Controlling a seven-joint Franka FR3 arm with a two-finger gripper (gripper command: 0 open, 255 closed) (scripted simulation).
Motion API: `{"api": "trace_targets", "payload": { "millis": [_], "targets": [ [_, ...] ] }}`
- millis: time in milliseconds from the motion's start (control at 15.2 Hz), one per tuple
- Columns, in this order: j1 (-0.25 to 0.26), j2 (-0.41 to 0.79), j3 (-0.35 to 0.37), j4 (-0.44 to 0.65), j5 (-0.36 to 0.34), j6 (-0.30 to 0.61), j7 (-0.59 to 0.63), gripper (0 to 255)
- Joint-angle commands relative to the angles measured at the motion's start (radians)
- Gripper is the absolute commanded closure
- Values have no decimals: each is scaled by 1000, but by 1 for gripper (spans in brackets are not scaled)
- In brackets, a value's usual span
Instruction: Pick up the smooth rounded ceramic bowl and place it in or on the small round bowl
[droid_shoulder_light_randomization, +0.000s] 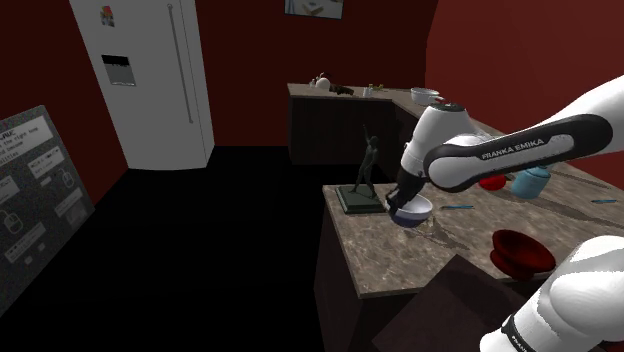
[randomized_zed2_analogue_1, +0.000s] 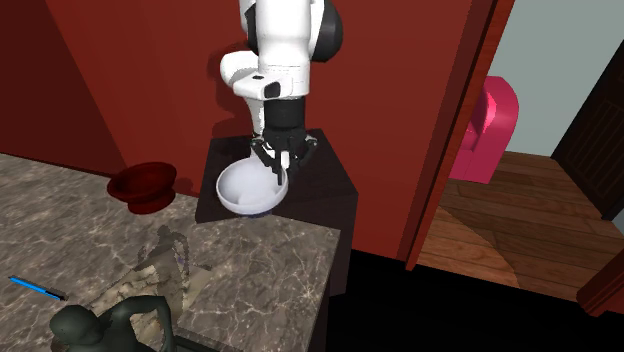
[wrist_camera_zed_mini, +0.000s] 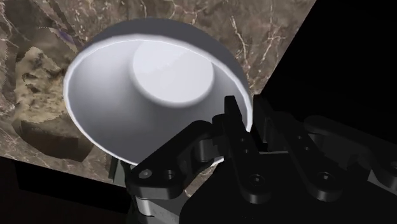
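While the gripper (randomized_zed2_analogue_1: 278, 170) clasped the white bowl (randomized_zed2_analogue_1: 240, 190) by its rim above the counter (randomized_zed2_analogue_1: 270, 275), the red bowl (randomized_zed2_analogue_1: 145, 185) sat well apart, toward the second exterior view's left.

Smooth white bowl (wrist_camera_zed_mini: 127, 95), veined stone counter (randomized_zed2_analogue_1: 255, 275), wooden plank floor (randomized_zed2_analogue_1: 520, 225).

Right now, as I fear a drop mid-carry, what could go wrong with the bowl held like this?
1. The gripper clasps the white bowl at one spot on its rim, so it hangs tilted and may slip or swing.
2. The dark figurine stands close by; a low swing could knock it.
3. Released tilted onto the red bowl, it might slide off.
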Motion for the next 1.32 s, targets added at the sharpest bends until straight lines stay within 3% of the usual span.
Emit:
{"api": "trace_targets", "payload": {
  "millis": [0,528,1254],
  "targets": [
    [-11,-60,-34,-44,-2,-14,-45,255],
    [-111,-312,-199,-196,-72,-106,-247,255],
    [-359,-521,-463,-251,-253,-248,-578,255]
  ]
}}
